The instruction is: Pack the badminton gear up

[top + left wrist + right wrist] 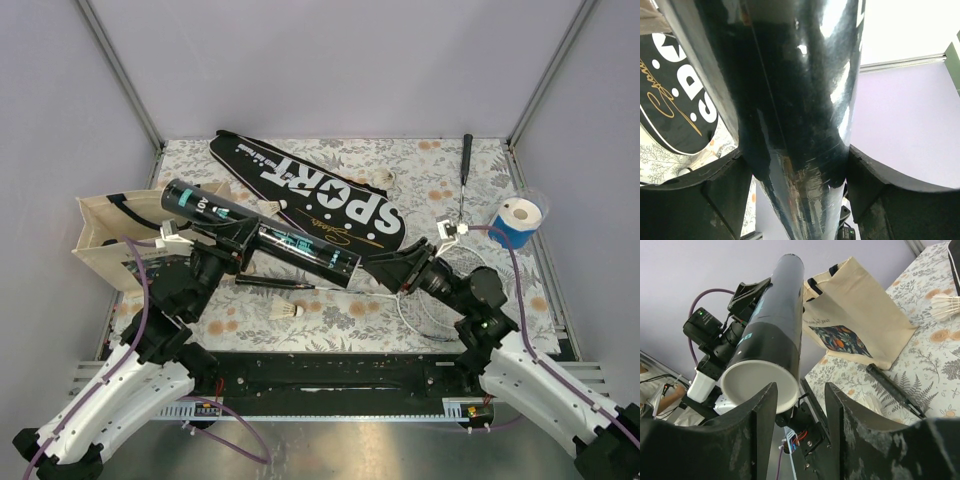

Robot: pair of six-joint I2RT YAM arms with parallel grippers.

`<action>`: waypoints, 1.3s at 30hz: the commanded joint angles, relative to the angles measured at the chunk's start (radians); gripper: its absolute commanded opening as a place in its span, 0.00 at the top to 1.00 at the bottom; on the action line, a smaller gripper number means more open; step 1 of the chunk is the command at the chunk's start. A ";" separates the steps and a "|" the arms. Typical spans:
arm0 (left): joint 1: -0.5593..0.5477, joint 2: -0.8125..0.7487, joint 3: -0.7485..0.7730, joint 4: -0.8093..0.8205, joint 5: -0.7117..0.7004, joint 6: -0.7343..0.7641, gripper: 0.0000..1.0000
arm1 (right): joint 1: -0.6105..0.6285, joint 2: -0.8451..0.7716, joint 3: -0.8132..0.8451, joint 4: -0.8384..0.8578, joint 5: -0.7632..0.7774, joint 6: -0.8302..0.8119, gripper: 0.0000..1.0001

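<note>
Top external: your left jaws are clamped round the tube (262,234), held up off the counter (350,315); your right jaws gape at its capped end, holding nothing. Nothing looks packed yet: shuttlecocks (290,313), racket (464,170) and cover (320,195) lie loose, all to stow.

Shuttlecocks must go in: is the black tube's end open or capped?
Capped: the right wrist view shows the black tube ending in a white cap.

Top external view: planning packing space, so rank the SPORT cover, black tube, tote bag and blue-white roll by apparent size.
Largest: SPORT cover.
Then black tube and tote bag, too alike to rank; the tube is raised toward the camera.
Smallest: blue-white roll.
</note>
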 commanded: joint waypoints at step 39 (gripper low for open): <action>0.004 -0.130 0.042 -0.202 -0.231 -0.071 0.61 | -0.001 -0.007 -0.034 0.082 0.074 -0.005 1.00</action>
